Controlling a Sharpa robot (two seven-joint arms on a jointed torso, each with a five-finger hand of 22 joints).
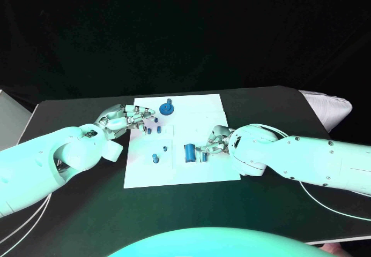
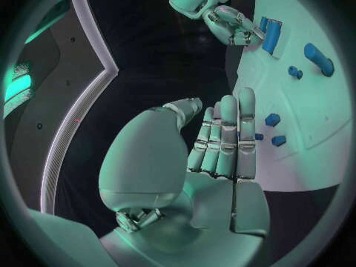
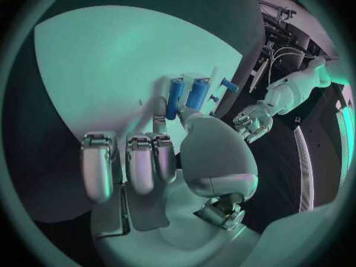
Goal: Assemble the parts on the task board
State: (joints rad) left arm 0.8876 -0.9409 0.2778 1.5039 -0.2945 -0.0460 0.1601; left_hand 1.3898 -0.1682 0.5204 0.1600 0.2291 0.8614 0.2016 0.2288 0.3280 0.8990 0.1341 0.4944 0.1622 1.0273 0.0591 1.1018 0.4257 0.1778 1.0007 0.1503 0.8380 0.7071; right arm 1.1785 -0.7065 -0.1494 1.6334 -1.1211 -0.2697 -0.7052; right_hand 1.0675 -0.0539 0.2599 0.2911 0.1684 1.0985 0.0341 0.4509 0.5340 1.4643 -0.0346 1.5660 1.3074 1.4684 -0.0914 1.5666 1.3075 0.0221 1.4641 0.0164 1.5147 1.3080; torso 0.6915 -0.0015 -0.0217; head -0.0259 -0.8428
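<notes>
Silver left hand fingers straight, empty; right hand fingers touch blue cylinder.

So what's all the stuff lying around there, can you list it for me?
table: one, black, under everything.
task board: one, white plate, middle of the table.
round part: one, blue, at the board's far end.
cylinder parts: a blue pair side by side, on the board by the right hand.
small parts: several, blue, scattered over the board's left half; exact number too small to tell.
cloth: one, pale, at the table's far right corner.
left hand: silver, fingers apart, at the board's left edge, holding nothing.
right hand: silver, at the board's right edge, fingertips by the cylinder parts; grip unclear.
</notes>
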